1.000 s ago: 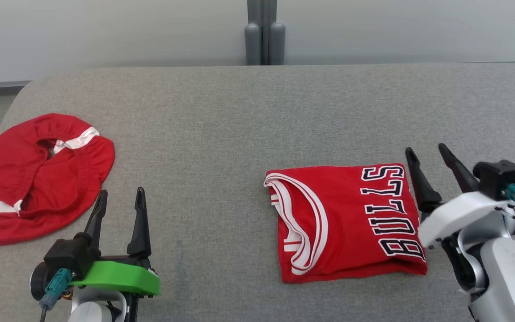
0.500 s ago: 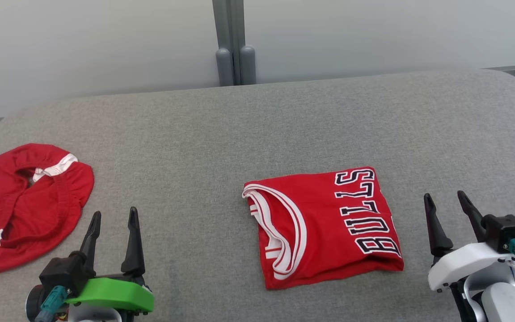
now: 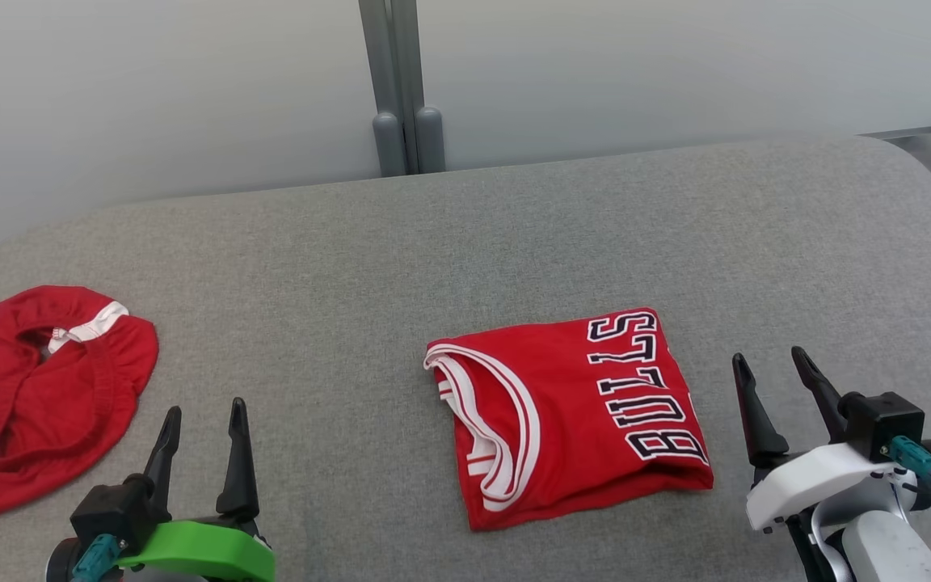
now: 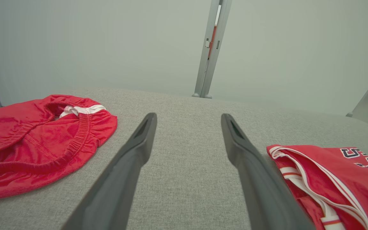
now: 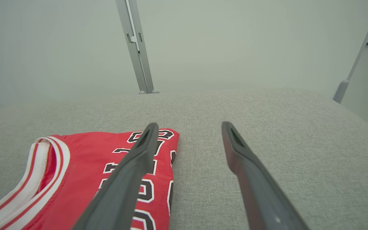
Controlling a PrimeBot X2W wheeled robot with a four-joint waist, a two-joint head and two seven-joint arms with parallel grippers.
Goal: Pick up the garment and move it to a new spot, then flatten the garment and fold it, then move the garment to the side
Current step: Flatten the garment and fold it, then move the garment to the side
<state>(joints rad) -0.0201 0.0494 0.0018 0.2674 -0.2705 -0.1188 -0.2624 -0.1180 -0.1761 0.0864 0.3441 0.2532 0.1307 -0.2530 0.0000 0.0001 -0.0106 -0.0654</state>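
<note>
**Both grippers standing wide and empty, folded jersey lying between them**

The left gripper (image 3: pixel 205 407) is hovering low over the grey pad (image 3: pixel 433 259), its two dark fingers spread wide and holding nothing; the right gripper (image 3: pixel 768 356) is doing the same, fingers parted as far and gripping nothing. The red jersey (image 3: pixel 566 420) is lying flat and folded on the pad between the two, much nearer the right gripper than the left. Its edge with the dark BULLS lettering is sitting just beside the right gripper's inner finger, with a strip of bare pad showing between them in the head view; in the right wrist view that finger is crossing in front of the lettering, and whether it is touching the cloth I cannot tell. The jersey's white-trimmed openings are facing the left gripper, well apart from it. Crumpled red shorts (image 3: pixel 37 396) with white stripes are lying on the outer side of the left gripper, near its outer finger but clear of it; the elastic waistband is gaping open toward the far edge. Ahead of both grippers, past the pad's far edge, a grey post (image 3: pixel 397 89) is rising against a pale wall (image 3: pixel 676 65).
</note>
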